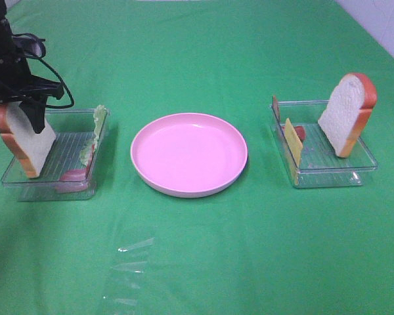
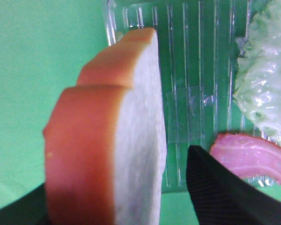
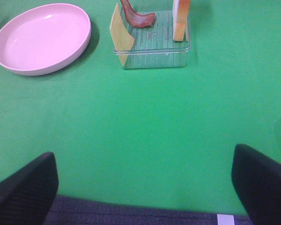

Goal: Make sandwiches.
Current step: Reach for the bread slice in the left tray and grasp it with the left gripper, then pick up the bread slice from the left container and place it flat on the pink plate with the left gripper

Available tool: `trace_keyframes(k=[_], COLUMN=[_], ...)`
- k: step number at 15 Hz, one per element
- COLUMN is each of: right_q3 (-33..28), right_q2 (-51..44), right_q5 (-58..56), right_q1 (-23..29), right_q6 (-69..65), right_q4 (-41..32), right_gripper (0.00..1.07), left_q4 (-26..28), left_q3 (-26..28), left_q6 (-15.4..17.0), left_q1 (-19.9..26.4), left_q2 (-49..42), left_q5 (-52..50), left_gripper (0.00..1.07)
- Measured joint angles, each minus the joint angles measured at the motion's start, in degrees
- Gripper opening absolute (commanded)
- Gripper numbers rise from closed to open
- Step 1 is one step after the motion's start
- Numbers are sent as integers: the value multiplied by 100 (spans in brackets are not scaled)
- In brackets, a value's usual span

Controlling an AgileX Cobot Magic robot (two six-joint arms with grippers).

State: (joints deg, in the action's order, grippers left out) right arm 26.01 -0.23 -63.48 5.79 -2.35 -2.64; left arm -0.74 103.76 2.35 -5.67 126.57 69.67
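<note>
No assembled sandwiches are in view, only loose parts. A bread slice [image 1: 26,141] [image 2: 136,140] with orange-brown crust stands on edge in the left clear tray [image 1: 65,187]. My left gripper [image 1: 36,115] [image 2: 117,201] straddles it from above, and a narrow gap shows between one finger [image 2: 220,192] and the white face. Lettuce [image 2: 267,84] and bacon [image 2: 253,157] lie in the same tray. The right tray [image 1: 328,174] holds another bread slice [image 1: 347,115], cheese [image 1: 292,141] and bacon [image 3: 138,18]. My right gripper [image 3: 145,187] is open over bare cloth.
A round pink plate [image 1: 188,154] [image 3: 42,37] sits between the two trays on the green cloth. A crinkled clear film [image 1: 134,262] lies on the cloth in front of the plate. The right arm does not show in the exterior view.
</note>
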Motion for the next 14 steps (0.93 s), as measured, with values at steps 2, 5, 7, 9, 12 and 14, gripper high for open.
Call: trace_keyframes(k=[2,5,7,9,12,14], right_q3=[0,0,0,0,0,0], right_q2=[0,0,0,0,0,0], right_q5=[0,0,0,0,0,0], right_q1=[0,0,0,0,0,0], right_q6=[0,0,0,0,0,0], right_q4=[0,0,0,0,0,0], right_gripper=[96,96,96,96,96,96], left_q4=[0,0,17,40,74,74], left_q3=[0,0,0,0,0,0], left_q6=[0,6,29,40,46,46], left_q1=[0,0,0,0,0,0], left_q2=[0,0,0,0,0,0], left_q5=[0,0,0,0,0,0], left_gripper=[53,32,18,4,0,0])
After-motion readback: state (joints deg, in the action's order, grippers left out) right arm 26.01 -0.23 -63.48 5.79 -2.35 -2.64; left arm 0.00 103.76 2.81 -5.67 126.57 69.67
